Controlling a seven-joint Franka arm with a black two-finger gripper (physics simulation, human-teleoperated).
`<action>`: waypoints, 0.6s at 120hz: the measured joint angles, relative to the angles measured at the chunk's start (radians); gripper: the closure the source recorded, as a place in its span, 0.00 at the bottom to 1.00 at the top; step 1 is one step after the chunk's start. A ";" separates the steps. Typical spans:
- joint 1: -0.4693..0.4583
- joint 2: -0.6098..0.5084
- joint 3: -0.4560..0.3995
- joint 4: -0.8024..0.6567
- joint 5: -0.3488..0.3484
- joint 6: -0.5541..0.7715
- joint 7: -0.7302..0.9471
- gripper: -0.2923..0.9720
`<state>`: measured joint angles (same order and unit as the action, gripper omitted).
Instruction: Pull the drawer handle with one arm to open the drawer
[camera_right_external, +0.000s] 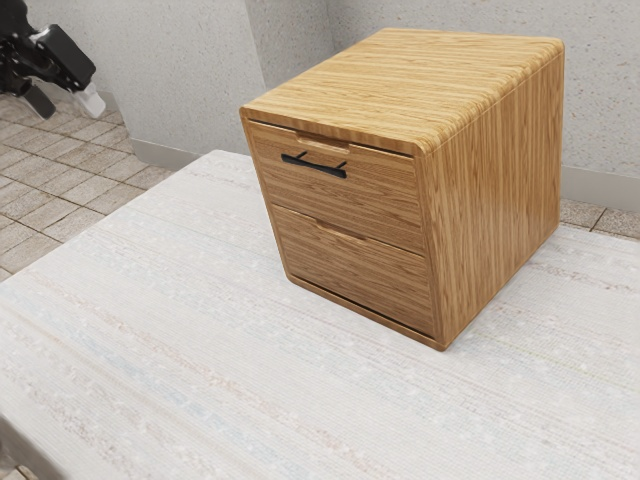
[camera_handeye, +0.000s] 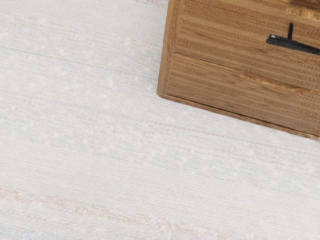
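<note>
Tool (camera_right_external: 47, 88) well apart from drawer handle (camera_right_external: 314, 166); top drawer (camera_right_external: 345, 192) shut.

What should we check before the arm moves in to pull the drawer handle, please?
1. Handle located: ok. The black handle sits on the top drawer.
2. Drawer starting state: ok. The top drawer lies flush with the cabinet front and is not yet pulled.
3. Gripper at the handle: not ok. The gripper is far off, at the exterior view's upper left.
4. Approach path: ok. No obstacle is seen between the gripper and the handle.
5. Room for the drawer to slide out: ok. The table in front of the cabinet is bare.
6. Cabinet fixed against sliding: cannot tell.
</note>
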<state>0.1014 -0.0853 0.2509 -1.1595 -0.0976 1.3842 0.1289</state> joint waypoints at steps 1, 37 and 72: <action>-0.004 0.001 0.000 0.001 -0.001 -0.002 0.000 0.25; -0.013 0.005 -0.093 0.003 0.007 -0.009 0.134 0.25; -0.082 0.101 -0.154 -0.055 0.017 0.073 0.489 0.25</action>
<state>0.0196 0.0153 0.0974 -1.2148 -0.0808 1.4575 0.6176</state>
